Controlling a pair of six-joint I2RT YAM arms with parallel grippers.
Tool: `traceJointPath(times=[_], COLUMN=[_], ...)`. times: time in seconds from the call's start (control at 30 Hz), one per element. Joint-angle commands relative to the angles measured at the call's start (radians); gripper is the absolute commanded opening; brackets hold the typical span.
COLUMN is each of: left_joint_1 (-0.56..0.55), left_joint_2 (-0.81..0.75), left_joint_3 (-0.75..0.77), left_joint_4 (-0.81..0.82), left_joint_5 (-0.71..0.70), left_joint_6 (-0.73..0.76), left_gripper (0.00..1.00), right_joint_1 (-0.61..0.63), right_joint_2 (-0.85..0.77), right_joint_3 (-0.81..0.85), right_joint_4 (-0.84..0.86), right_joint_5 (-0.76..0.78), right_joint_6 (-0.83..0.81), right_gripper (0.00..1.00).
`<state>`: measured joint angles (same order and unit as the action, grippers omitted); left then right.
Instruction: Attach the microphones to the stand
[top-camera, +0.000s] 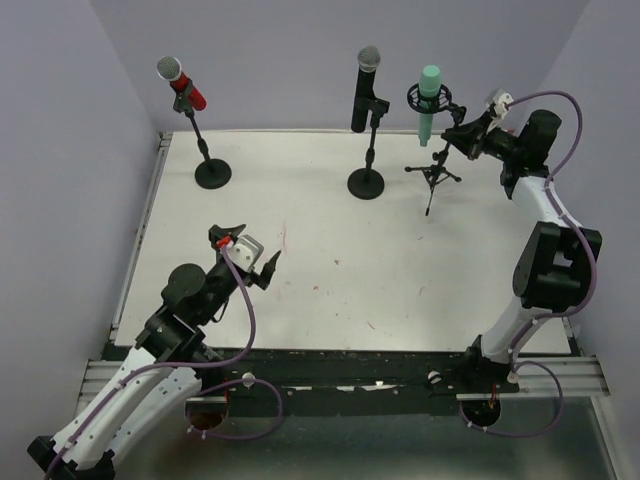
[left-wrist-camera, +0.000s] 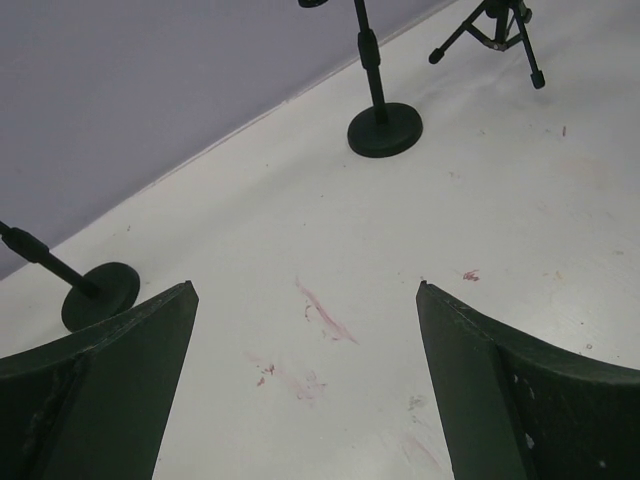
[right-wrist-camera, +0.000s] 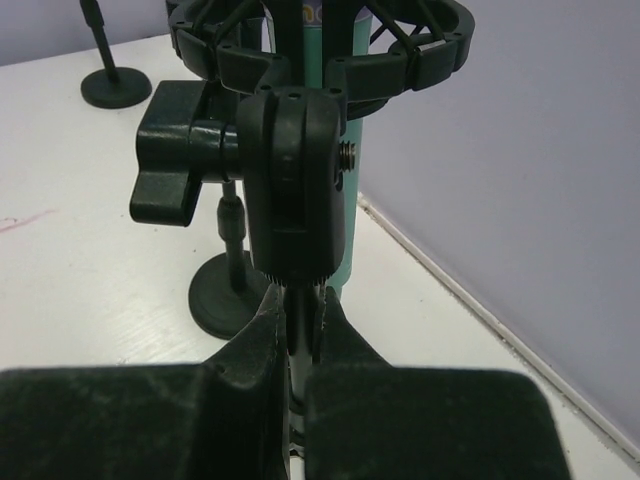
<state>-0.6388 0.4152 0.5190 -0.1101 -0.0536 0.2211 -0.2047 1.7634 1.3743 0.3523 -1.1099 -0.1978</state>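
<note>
The red microphone (top-camera: 183, 85) sits in its clip on the far-left round-base stand (top-camera: 213, 173). The black microphone (top-camera: 364, 90) sits on the middle round-base stand (top-camera: 366, 183). The mint-green microphone (top-camera: 428, 100) hangs in the ring mount of the tripod stand (top-camera: 433, 172). My right gripper (top-camera: 462, 135) is shut on the tripod stand's thin pole (right-wrist-camera: 300, 335), just under the black swivel joint (right-wrist-camera: 295, 190), with the green microphone (right-wrist-camera: 345, 180) behind it. My left gripper (top-camera: 250, 255) is open and empty over the bare table, its fingers (left-wrist-camera: 110, 390) wide apart.
The white table (top-camera: 330, 270) has faint red marks. The left wrist view shows the middle stand's base (left-wrist-camera: 385, 130), the left stand's base (left-wrist-camera: 100, 295) and the tripod legs (left-wrist-camera: 495, 30). Grey walls enclose the back and both sides.
</note>
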Motion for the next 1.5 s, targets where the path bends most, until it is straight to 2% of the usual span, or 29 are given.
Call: traceJointPath(times=[0.0, 0.2, 0.5, 0.57, 0.7, 1.03, 1.37, 1.47], left_joint_1=[0.031, 0.056, 0.059, 0.060, 0.060, 0.060, 0.060, 0.060], left_joint_2=[0.030, 0.050, 0.042, 0.039, 0.030, 0.002, -0.032, -0.044], left_joint_3=[-0.008, -0.007, -0.005, -0.005, -0.004, -0.002, 0.000, 0.003], left_joint_4=[0.018, 0.021, 0.024, 0.023, 0.020, 0.020, 0.016, 0.018], left_joint_5=[-0.022, 0.001, 0.020, 0.021, 0.023, 0.035, 0.044, 0.049], left_joint_6=[0.003, -0.005, -0.009, -0.009, -0.011, -0.014, -0.025, -0.037], left_gripper=[0.98, 0.98, 0.98, 0.99, 0.99, 0.98, 0.98, 0.99], right_joint_1=[-0.012, -0.019, -0.036, -0.036, -0.036, -0.051, -0.076, -0.101], right_joint_2=[0.054, 0.082, 0.074, 0.073, 0.059, -0.001, -0.073, -0.126], right_joint_3=[0.046, -0.017, -0.103, -0.110, -0.132, -0.182, -0.228, -0.279], right_joint_4=[0.246, 0.333, 0.335, 0.326, 0.309, 0.284, 0.257, 0.226], right_joint_5=[0.002, 0.015, -0.013, -0.010, -0.007, 0.024, 0.122, 0.177], right_joint_6=[0.060, 0.069, 0.055, 0.052, 0.040, 0.063, 0.133, 0.193], right_gripper=[0.01, 0.04, 0.14, 0.20, 0.41, 0.77, 0.99, 1.00])
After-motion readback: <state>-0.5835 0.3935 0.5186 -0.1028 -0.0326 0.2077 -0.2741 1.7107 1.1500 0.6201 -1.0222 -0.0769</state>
